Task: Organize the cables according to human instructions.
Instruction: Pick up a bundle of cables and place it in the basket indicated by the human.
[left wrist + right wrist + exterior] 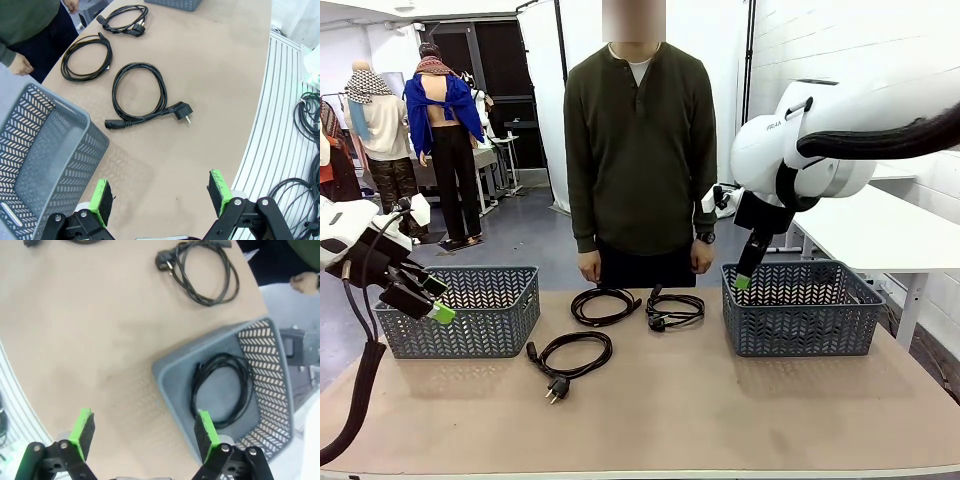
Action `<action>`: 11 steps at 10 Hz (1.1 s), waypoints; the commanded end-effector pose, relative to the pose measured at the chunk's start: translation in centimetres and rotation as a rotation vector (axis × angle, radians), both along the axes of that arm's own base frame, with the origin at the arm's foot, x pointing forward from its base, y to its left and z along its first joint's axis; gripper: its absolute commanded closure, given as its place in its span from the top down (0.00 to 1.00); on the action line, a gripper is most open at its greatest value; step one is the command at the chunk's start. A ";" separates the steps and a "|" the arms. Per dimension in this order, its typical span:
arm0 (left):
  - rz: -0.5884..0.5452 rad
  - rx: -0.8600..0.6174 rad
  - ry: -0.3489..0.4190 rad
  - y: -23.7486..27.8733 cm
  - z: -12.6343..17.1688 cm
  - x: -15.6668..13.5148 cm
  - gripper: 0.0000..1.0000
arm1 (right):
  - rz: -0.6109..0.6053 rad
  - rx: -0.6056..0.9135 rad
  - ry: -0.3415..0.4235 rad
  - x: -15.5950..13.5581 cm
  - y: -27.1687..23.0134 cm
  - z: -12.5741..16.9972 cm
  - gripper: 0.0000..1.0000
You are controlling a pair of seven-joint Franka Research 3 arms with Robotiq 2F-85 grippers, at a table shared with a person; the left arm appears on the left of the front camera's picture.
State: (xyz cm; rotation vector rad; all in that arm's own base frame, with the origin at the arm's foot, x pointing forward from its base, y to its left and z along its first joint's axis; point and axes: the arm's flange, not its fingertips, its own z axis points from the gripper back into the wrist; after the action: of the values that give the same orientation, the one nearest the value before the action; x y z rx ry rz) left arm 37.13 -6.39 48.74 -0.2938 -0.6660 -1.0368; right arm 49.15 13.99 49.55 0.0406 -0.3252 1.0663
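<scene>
Left of the right-hand grey lattice plastic basket (800, 310), front view: three thin black coiled cables (605, 305) lie loose. Left wrist view: left gripper (162, 197) gapes empty, well apart from that basket. Right wrist view: right gripper (145, 432) gapes over its edge; a fourth cable (222, 390) lies inside. Likely awaiting a cue from the person (640, 150); next needs a low pinch. Tan tabletop (720, 410), white-walled room.

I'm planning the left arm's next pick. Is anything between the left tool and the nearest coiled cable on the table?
Nothing visible. The open left tool hangs over bare table, and the nearest cable lies ahead of it in the open. The left basket sits off to one side, clear of that path.
</scene>
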 end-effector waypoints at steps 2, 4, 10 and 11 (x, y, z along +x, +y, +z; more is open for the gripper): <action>-0.023 -0.014 -0.003 0.4 -0.1 0.2 1.00 | 0.011 0.100 -0.085 -4.1 1.0 -0.9 1.00; -0.023 -0.014 -0.003 0.4 -0.1 0.2 1.00 | 0.026 0.145 -0.089 -6.1 1.5 -1.6 1.00; -0.023 -0.014 -0.003 0.4 -0.1 0.2 1.00 | 0.012 0.163 -0.057 -7.5 2.1 -1.9 1.00; -0.023 -0.014 -0.003 0.4 -0.1 0.2 1.00 | 0.012 0.163 -0.057 -7.5 2.1 -1.9 1.00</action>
State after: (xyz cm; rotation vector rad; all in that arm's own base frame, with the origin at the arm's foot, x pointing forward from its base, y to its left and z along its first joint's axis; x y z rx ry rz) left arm 37.13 -6.39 48.74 -0.2938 -0.6661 -1.0368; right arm 41.56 16.09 47.46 0.1631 -0.4564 1.0572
